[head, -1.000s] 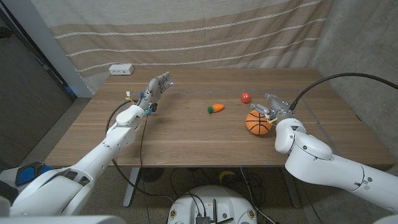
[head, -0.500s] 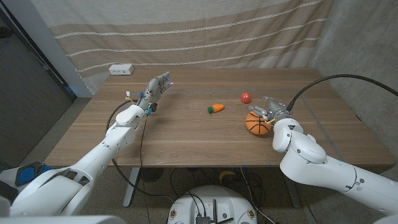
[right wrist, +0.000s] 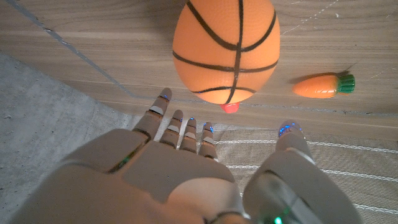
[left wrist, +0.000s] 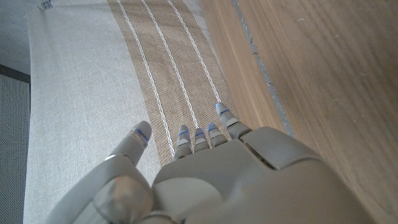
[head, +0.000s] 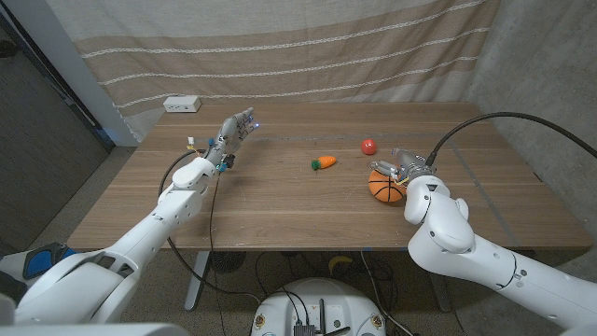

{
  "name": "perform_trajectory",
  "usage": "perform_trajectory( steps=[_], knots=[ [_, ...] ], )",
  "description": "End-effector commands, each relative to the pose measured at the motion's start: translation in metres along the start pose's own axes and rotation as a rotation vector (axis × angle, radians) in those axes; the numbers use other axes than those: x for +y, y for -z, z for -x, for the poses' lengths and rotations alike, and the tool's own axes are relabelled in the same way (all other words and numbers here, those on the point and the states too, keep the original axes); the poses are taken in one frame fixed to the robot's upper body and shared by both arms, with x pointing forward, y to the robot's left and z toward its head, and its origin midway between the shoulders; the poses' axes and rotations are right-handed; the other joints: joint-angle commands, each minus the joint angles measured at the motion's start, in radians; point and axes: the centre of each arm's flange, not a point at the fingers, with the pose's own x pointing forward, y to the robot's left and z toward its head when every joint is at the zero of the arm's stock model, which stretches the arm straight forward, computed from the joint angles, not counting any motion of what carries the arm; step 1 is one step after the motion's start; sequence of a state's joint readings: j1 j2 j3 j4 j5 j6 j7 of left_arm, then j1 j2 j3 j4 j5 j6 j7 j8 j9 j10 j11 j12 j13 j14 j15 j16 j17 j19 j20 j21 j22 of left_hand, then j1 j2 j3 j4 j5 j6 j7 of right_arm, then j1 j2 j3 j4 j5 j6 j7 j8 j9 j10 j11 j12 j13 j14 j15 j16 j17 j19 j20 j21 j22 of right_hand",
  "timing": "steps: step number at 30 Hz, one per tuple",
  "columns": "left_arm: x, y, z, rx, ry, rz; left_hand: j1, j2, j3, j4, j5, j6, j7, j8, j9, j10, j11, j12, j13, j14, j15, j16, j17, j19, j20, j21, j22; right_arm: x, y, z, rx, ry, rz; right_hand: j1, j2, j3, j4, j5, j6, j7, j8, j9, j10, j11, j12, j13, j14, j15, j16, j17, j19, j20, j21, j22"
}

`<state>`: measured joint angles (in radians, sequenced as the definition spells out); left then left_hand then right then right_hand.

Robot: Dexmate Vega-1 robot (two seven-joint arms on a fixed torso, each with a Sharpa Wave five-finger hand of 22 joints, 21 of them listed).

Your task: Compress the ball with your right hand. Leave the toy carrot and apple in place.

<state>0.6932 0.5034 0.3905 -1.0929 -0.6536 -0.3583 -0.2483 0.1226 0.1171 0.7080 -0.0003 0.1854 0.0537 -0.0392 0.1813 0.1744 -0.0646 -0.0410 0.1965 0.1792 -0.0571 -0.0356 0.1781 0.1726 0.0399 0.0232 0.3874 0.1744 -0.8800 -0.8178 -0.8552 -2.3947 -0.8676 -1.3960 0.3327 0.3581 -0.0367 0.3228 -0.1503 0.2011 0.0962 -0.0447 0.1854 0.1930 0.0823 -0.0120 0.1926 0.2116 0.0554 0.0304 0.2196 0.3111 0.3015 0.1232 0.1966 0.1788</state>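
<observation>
An orange basketball-patterned ball [head: 384, 186] lies on the table's right side. My right hand [head: 407, 165] hovers at its far right edge. In the right wrist view that hand [right wrist: 186, 168] has its fingers spread and holds nothing, its fingertips [right wrist: 164, 95] just short of the ball [right wrist: 225, 50]. The toy carrot [head: 325, 162] lies left of the ball, and the small red apple [head: 368, 146] sits beyond it. The carrot [right wrist: 323, 86] and a sliver of the apple [right wrist: 231, 108] appear past the ball. My left hand [head: 235, 131] is raised over the far left of the table, fingers apart and empty.
A white power strip [head: 182, 104] sits at the table's far left edge. A striped curtain [left wrist: 124, 74] hangs behind the table [head: 280, 205]. A black cable [head: 485, 121] arcs over the right side to my right wrist.
My right arm has swung a little leftward, bringing the hand slightly closer over the ball. The left arm, carrot and apple are unchanged.
</observation>
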Motion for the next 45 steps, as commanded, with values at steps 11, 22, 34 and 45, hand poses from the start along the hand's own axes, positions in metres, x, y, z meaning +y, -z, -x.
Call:
perform_trajectory(
  steps=[11, 22, 34, 45],
  knots=[
    [0.006, 0.003, -0.002, 0.003, -0.006, 0.009, -0.008, 0.051, 0.001, -0.009, 0.002, 0.011, -0.001, 0.003, 0.004, -0.001, 0.001, 0.001, 0.003, 0.004, -0.01, 0.004, 0.001, 0.008, 0.0, -0.005, 0.005, 0.009, -0.01, -0.01, 0.032, -0.094, 0.026, 0.009, -0.012, -0.006, 0.0, 0.007, -0.011, -0.003, 0.007, 0.002, -0.013, -0.002, 0.003, 0.006, 0.005, 0.008, 0.006, -0.001, 0.006, 0.011, 0.008, 0.005],
    [0.01, 0.004, -0.002, 0.009, -0.007, 0.008, -0.009, 0.052, 0.001, -0.009, 0.002, 0.012, -0.001, 0.003, 0.004, -0.003, 0.001, 0.0, 0.003, 0.004, -0.01, 0.005, 0.001, 0.009, 0.0, -0.008, 0.006, 0.012, -0.015, -0.016, 0.043, -0.132, 0.033, 0.036, -0.014, -0.004, -0.008, 0.017, -0.037, -0.015, 0.003, 0.001, -0.032, 0.002, 0.001, 0.006, 0.012, 0.014, 0.009, -0.003, 0.041, 0.014, 0.021, 0.004],
    [0.01, 0.005, -0.003, 0.008, -0.009, 0.012, -0.01, 0.051, 0.002, -0.009, 0.002, 0.01, -0.001, 0.003, 0.004, -0.002, 0.0, 0.0, 0.003, 0.004, -0.009, 0.004, 0.001, 0.009, -0.001, -0.011, 0.006, 0.017, -0.018, -0.023, 0.099, -0.141, 0.15, 0.141, -0.022, 0.004, -0.022, 0.038, -0.059, -0.055, 0.011, 0.001, -0.02, -0.013, 0.016, 0.005, 0.122, -0.027, 0.051, -0.008, 0.209, -0.006, 0.068, 0.005],
    [0.011, 0.004, -0.003, 0.006, -0.005, 0.002, -0.012, 0.051, 0.002, -0.009, 0.002, 0.013, -0.001, 0.003, 0.004, -0.002, 0.002, 0.0, 0.003, 0.003, -0.01, 0.004, 0.001, 0.011, 0.0, -0.014, 0.006, 0.019, -0.018, -0.028, 0.173, -0.168, 0.179, 0.467, 0.029, 0.023, -0.014, 0.048, -0.089, -0.176, 0.024, 0.01, 0.069, -0.057, 0.051, 0.014, 0.383, -0.183, 0.195, 0.061, 0.522, -0.195, 0.168, 0.018]
  ],
)
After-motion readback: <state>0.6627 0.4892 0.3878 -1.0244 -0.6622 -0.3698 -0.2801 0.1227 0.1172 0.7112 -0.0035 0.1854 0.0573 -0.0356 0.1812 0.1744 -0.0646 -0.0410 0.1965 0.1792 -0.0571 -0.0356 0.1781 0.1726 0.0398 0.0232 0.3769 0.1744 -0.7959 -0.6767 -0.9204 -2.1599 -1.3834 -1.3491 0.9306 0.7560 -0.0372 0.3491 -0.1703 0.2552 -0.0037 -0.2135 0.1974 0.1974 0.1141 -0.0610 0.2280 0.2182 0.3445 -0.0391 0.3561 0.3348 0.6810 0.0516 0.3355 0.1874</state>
